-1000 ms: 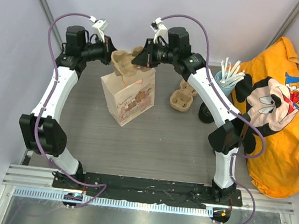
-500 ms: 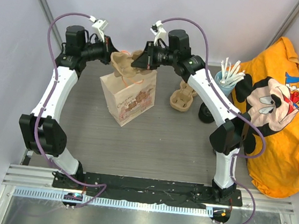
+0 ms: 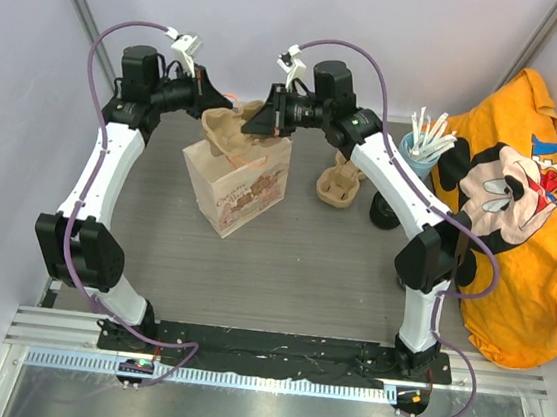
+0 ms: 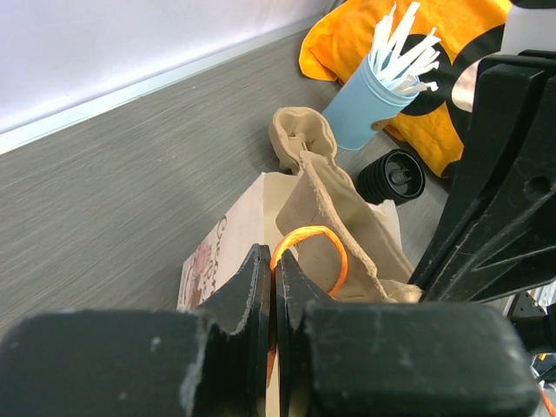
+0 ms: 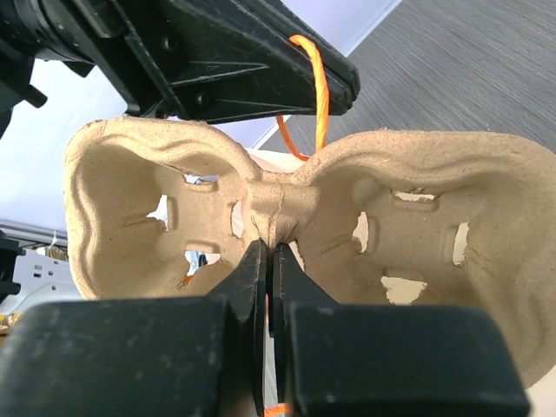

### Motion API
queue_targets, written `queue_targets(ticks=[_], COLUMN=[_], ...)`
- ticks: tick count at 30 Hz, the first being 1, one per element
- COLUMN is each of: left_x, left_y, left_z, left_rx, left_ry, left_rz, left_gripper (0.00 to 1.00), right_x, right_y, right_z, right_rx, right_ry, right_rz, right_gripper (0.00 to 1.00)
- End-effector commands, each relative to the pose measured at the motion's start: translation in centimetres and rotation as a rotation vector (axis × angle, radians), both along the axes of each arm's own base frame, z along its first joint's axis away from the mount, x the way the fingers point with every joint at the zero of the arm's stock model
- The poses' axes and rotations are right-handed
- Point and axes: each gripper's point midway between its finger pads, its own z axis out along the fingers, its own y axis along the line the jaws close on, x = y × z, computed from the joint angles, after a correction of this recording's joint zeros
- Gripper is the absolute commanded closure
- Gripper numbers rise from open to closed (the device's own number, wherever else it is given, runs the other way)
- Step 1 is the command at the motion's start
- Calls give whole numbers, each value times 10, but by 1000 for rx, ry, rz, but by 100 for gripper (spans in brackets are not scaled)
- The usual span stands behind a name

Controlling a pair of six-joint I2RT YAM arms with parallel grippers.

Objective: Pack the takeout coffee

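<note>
Right gripper (image 5: 268, 252): jaws are being pressed shut on the centre ridge of a tan moulded-pulp cup carrier (image 5: 323, 198). Left gripper (image 4: 274, 265): jaws are being pinched shut on the orange cord handle (image 4: 335, 249) of a printed brown paper bag (image 4: 221, 252) directly below. The small stack of round black cup lids (image 4: 395, 176) is being observed on the table, well beyond both jaws, just beside a blue cup of white sticks (image 4: 359, 111).

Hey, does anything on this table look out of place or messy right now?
A crumpled orange cartoon shirt lies heaped on the right side of the table, odd beside coffee supplies. Otherwise orderly: the right gripper pinches a cardboard carrier tilted over the paper bag, while the left gripper holds the bag's orange handle.
</note>
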Motion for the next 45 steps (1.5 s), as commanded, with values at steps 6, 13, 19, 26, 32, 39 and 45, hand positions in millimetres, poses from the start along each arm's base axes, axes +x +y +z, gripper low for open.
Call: queue_targets(ticks=[6,13,19,26,32,39,45], left_x=[-7,-5,-3,-3,2,11,15], left_y=[0,-1,-1,-1,2,8,9], left_z=[29,30,28,22,17,12,12], left_rx=[-2,-12,-14,-12,-6,6,3], left_ry=[-81,-79,-69,-55,-43,-32,-28], left_rz=[-1,0,9,10,39,93,108], left_gripper=[100,100,100,100,100,100,100], right_x=[-31,-43,-58,-51,-52,-49,-59], right_y=[-12,-7,-6,-16,-29,-56,-61], right_z=[94,78,66,77,99,121,114], right_rx=[104,94,100,192,287,446,470], right_ry=[-237,-200,-163,-102,-46,28,69], right_rz=[72,130,207,235,277,310,331], right_gripper=[99,99,99,99,99,99,99])
